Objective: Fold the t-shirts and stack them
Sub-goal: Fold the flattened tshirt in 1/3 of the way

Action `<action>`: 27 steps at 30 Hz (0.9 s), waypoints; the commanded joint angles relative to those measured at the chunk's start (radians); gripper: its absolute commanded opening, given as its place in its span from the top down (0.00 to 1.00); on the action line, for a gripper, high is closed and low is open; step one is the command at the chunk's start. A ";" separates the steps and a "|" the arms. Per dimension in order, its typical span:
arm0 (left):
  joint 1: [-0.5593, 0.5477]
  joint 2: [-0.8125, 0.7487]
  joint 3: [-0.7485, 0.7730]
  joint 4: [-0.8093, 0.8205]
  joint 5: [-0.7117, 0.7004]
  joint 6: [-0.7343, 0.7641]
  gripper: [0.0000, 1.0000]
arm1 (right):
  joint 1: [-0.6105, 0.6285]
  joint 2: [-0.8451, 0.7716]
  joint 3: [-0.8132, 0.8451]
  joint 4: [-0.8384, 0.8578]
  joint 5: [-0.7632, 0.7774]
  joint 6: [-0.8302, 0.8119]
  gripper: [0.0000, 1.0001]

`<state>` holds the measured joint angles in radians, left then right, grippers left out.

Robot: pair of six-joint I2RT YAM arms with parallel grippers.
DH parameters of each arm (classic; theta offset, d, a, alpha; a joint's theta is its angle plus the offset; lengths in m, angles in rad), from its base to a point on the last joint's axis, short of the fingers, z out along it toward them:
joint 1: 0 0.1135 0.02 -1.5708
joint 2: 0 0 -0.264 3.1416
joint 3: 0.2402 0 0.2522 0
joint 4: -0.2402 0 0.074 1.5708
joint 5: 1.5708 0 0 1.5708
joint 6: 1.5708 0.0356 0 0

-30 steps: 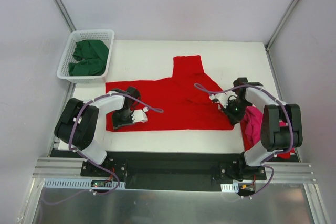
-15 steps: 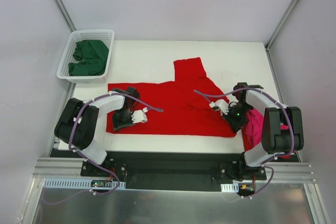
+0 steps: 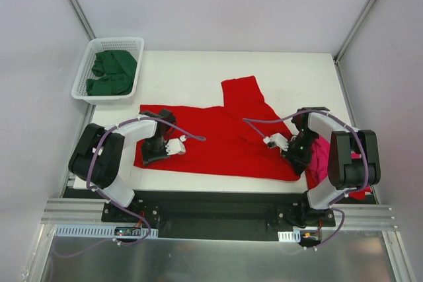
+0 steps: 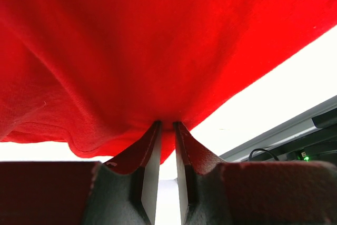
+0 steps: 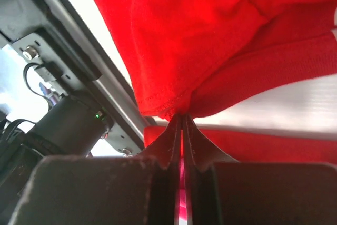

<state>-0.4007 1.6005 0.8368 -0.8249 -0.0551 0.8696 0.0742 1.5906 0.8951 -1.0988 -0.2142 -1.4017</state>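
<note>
A bright red t-shirt [image 3: 225,137] lies spread across the middle of the white table. My left gripper [image 3: 154,152] sits at its near left corner, shut on a pinch of red cloth [image 4: 158,40] at the fingertips [image 4: 158,128]. At the shirt's near right corner, my right gripper [image 3: 299,155] is shut on the stitched hem [image 5: 158,101]. A magenta-pink t-shirt [image 3: 322,156] lies bunched at the right edge, partly under the right arm. Dark green t-shirts [image 3: 111,70] fill the basket.
The white lattice basket [image 3: 82,77] stands at the far left corner. Another strip of red cloth [image 3: 360,194] shows under the magenta shirt by the right arm's base. The metal rail [image 3: 218,219] with both arm bases runs along the near edge.
My right gripper has drawn the red shirt's right hem toward the near edge. The shirt's body and far sleeve have slid slightly right. The left arm has not moved.
</note>
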 commanded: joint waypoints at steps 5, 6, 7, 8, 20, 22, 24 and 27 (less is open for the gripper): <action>-0.012 -0.037 -0.011 -0.020 0.060 -0.011 0.71 | -0.007 -0.024 -0.011 -0.037 -0.002 -0.072 0.19; -0.012 -0.048 -0.011 -0.026 0.060 -0.009 0.62 | -0.008 -0.076 -0.018 -0.018 -0.001 -0.072 0.04; -0.012 -0.060 -0.011 -0.046 0.060 -0.007 0.49 | -0.010 -0.113 -0.027 0.032 -0.002 -0.068 0.04; -0.012 -0.089 -0.004 -0.055 0.060 -0.006 0.01 | -0.013 -0.147 -0.028 0.055 -0.010 -0.062 0.04; -0.012 -0.248 0.193 -0.068 0.084 -0.058 0.01 | 0.009 -0.230 0.091 0.390 -0.139 0.230 0.01; -0.012 -0.235 0.161 -0.002 0.060 -0.055 0.01 | 0.015 -0.176 0.119 0.405 -0.152 0.254 0.10; -0.012 -0.228 0.128 0.056 0.032 -0.047 0.01 | 0.035 -0.120 0.134 0.405 -0.175 0.265 0.20; -0.012 -0.189 0.079 0.144 0.023 -0.037 0.01 | 0.074 -0.093 0.127 0.410 -0.179 0.268 0.27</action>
<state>-0.4007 1.3666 0.9703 -0.7761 -0.0120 0.8265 0.1036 1.4746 0.9997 -0.6926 -0.3283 -1.1790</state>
